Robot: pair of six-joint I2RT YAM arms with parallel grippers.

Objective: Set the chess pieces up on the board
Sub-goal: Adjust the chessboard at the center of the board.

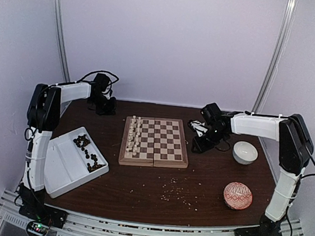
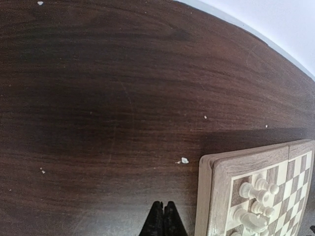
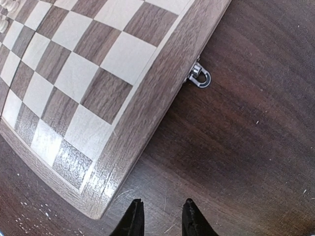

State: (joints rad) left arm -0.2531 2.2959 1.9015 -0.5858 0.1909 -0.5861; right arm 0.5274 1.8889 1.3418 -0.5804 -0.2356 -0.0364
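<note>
With the cream chess pieces [image 1: 135,133] ranked along the left of the board [image 1: 163,147] and the dark ones [image 1: 89,155] lying in the tray [image 1: 62,167] at near left, the left gripper [image 2: 163,217], shut on nothing, and the right gripper [image 3: 160,216], part-open and empty, seemingly were about to push the board from its two sides.

In my left wrist view the small wooden checkerboard [image 2: 214,196] runs off at four o'clock; overhead, the dark brown chessmen [image 1: 81,140] are too small to identify.
</note>
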